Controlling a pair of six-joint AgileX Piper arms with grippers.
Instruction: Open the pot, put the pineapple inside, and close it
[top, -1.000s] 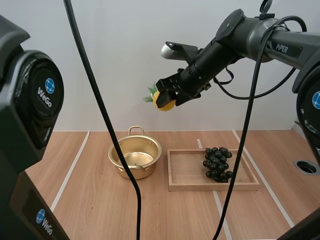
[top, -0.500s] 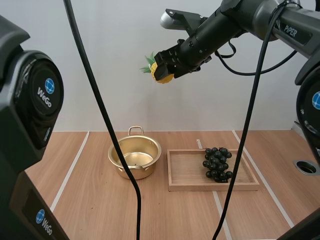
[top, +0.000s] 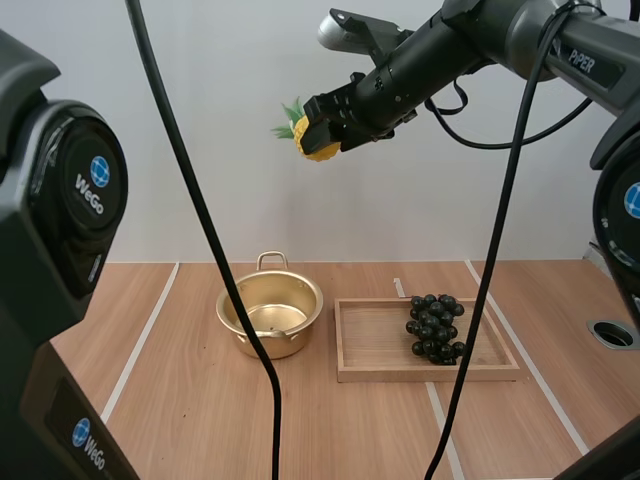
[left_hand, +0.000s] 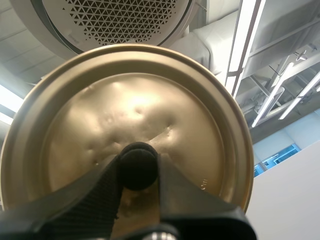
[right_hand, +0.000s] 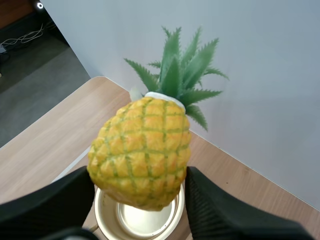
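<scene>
**Lid in the left gripper, pineapple in the right, pot open on the table**

Nearest, the left wrist view gives what the high view does not: the left gripper (left_hand: 138, 169) grasps the black knob (left_hand: 137, 164) of the golden lid (left_hand: 150, 110), one finger on each side of it, jaws parted just enough to take the knob. The lid faces the camera, its dented top surface in full sight.

On the table (top: 180, 400) in the high view, the golden pot (top: 300, 335) stands uncovered and holds nothing, one handle toward the camera and one away. Just beside it on its right lies the wooden tray (top: 420, 375), with a bunch of dark grapes (top: 433, 327) in its right half.

Farther off and well above the table, the right gripper (top: 322, 128) is clamped on the pineapple (top: 318, 140), fingers pressed to opposite flanks of the yellow body, green crown pointing away from the arm. The right wrist view adds the alignment: the pineapple (right_hand: 140, 152) sits between the two fingers (right_hand: 210, 210), and the pot's (right_hand: 142, 225) open mouth shows directly beyond the fruit on the table (right_hand: 60, 135).

The right arm (top: 520, 40) reaches in from the upper right and slopes down toward the left, with the gripper up above the pot.
</scene>
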